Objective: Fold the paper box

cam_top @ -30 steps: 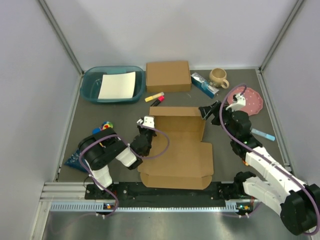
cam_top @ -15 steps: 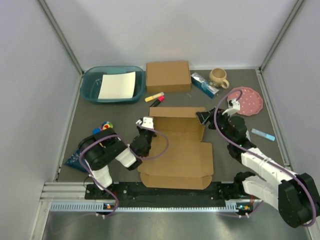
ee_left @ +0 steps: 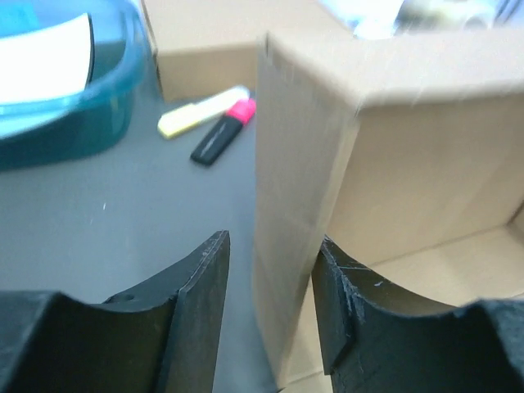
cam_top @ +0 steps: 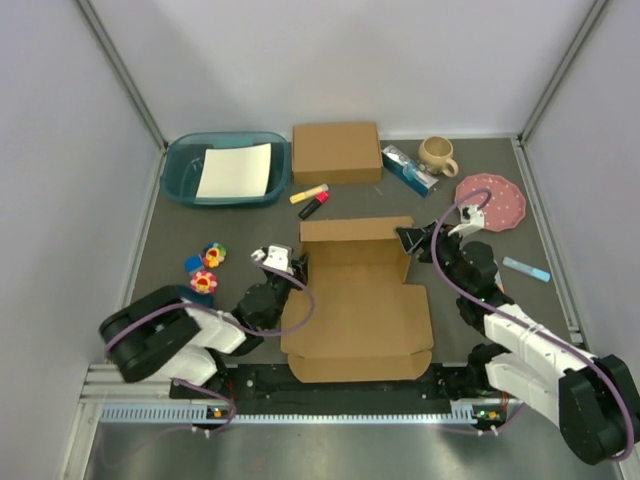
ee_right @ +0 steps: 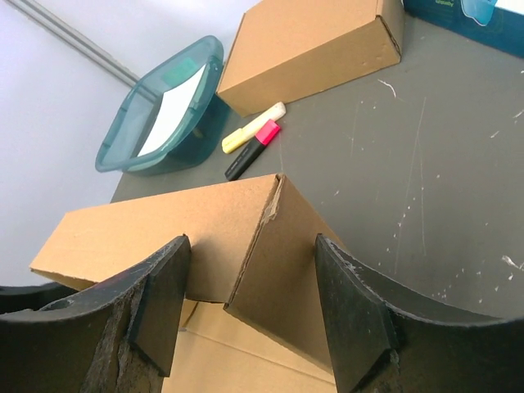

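Note:
The paper box (cam_top: 355, 305) lies as a flat brown sheet in the middle of the table, its back wall (cam_top: 345, 232) standing upright. My left gripper (cam_top: 291, 264) is at the back left corner. In the left wrist view it (ee_left: 270, 319) is open, with the raised left side flap (ee_left: 295, 246) between the fingers: the flap rests by the right finger, with a gap to the left one. My right gripper (cam_top: 412, 240) is at the back right corner. There it (ee_right: 254, 311) is open, straddling the right corner flap (ee_right: 286, 262).
A smaller closed brown box (cam_top: 336, 152) sits at the back, with a teal tub (cam_top: 225, 170) holding white paper to its left. Yellow and pink markers (cam_top: 311, 199) lie behind the sheet. A blue carton (cam_top: 408, 168), mug (cam_top: 437, 154), pink plate (cam_top: 492, 201), blue pen (cam_top: 526, 269) and toy flowers (cam_top: 208, 268) surround it.
The left gripper has opened and let go of the left flap, and its arm has shifted level. The right jaws have narrowed round the right corner. The box shifted slightly toward me.

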Tool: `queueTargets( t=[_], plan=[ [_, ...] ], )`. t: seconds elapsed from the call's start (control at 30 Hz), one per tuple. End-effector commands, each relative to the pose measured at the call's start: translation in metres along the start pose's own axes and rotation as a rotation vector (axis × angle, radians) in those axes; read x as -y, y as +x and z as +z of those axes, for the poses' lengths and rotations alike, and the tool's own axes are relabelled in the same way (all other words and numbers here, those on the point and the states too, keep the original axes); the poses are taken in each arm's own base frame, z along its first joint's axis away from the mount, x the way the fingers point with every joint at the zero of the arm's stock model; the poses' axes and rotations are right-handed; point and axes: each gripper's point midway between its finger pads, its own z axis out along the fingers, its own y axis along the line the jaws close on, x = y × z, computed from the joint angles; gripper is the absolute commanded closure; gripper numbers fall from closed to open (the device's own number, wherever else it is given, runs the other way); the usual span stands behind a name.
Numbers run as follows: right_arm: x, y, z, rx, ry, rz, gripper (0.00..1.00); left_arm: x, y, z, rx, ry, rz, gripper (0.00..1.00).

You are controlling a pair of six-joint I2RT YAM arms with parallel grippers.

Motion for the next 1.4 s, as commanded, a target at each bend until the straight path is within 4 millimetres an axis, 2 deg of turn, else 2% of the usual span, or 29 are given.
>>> queueTargets(
  t=[0.0, 0.03, 0.07, 0.13, 0.17, 0.2, 0.23, 0.27, 0.43, 0.53, 0.63, 0.7, 0.73, 0.83, 0.93, 1.0, 1.03, 1.1, 1.2, 1.37],
  plan=[
    [0.041, 0.034, -0.011, -0.111, 0.148, -0.049, 0.39, 0.021, -0.038, -0.012, 0.073, 0.122, -0.115, 0.51],
    [0.043, 0.035, -0.012, -0.117, 0.155, -0.049, 0.39, 0.023, -0.056, -0.016, 0.114, 0.144, -0.149, 0.5],
    [0.046, 0.033, -0.013, -0.109, 0.173, -0.054, 0.39, 0.024, -0.048, -0.019, 0.069, 0.155, -0.125, 0.5],
    [0.048, 0.033, -0.013, -0.108, 0.18, -0.062, 0.4, 0.032, -0.07, -0.022, 0.089, 0.203, -0.151, 0.5],
    [0.05, 0.034, -0.014, -0.114, 0.188, -0.064, 0.4, 0.035, -0.074, -0.024, 0.083, 0.219, -0.149, 0.5],
    [0.05, 0.035, -0.014, -0.116, 0.187, -0.066, 0.4, 0.038, -0.071, -0.024, 0.034, 0.231, -0.132, 0.5],
    [0.051, 0.036, -0.015, -0.12, 0.19, -0.068, 0.4, 0.043, -0.084, -0.028, 0.05, 0.258, -0.164, 0.49],
    [0.053, 0.037, -0.015, -0.123, 0.194, -0.071, 0.4, 0.044, -0.089, -0.03, 0.05, 0.268, -0.174, 0.49],
    [0.054, 0.043, -0.016, -0.139, 0.188, -0.074, 0.4, 0.046, -0.113, -0.039, 0.078, 0.294, -0.263, 0.48],
    [0.055, 0.046, -0.017, -0.15, 0.187, -0.084, 0.41, 0.038, -0.123, -0.038, 0.108, 0.246, -0.318, 0.45],
    [0.057, 0.046, -0.018, -0.153, 0.191, -0.099, 0.41, 0.028, -0.134, -0.032, 0.124, 0.188, -0.368, 0.39],
    [0.058, 0.047, -0.02, -0.155, 0.192, -0.114, 0.41, 0.021, -0.143, -0.023, 0.118, 0.174, -0.403, 0.38],
    [0.06, 0.048, -0.022, -0.157, 0.198, -0.121, 0.41, 0.022, -0.14, -0.018, 0.086, 0.18, -0.448, 0.38],
    [0.061, 0.048, -0.025, -0.161, 0.198, -0.141, 0.41, 0.02, -0.147, -0.005, 0.057, 0.222, -0.535, 0.37],
    [0.062, 0.049, -0.027, -0.167, 0.198, -0.158, 0.41, 0.023, -0.169, 0.003, 0.087, 0.29, -0.59, 0.35],
    [0.062, 0.048, -0.027, -0.166, 0.198, -0.163, 0.41, 0.03, -0.165, 0.011, 0.037, 0.321, -0.584, 0.35],
    [0.063, 0.048, -0.027, -0.167, 0.2, -0.168, 0.42, 0.037, -0.174, 0.014, 0.031, 0.358, -0.579, 0.35],
    [0.063, 0.048, -0.027, -0.168, 0.201, -0.172, 0.42, 0.045, -0.157, 0.02, -0.062, 0.382, -0.57, 0.36],
    [0.065, 0.05, -0.028, -0.174, 0.207, -0.178, 0.42, 0.051, -0.145, 0.024, -0.117, 0.402, -0.591, 0.37],
    [0.065, 0.05, -0.029, -0.173, 0.206, -0.183, 0.43, 0.062, -0.115, 0.023, -0.225, 0.445, -0.607, 0.42]
  ],
)
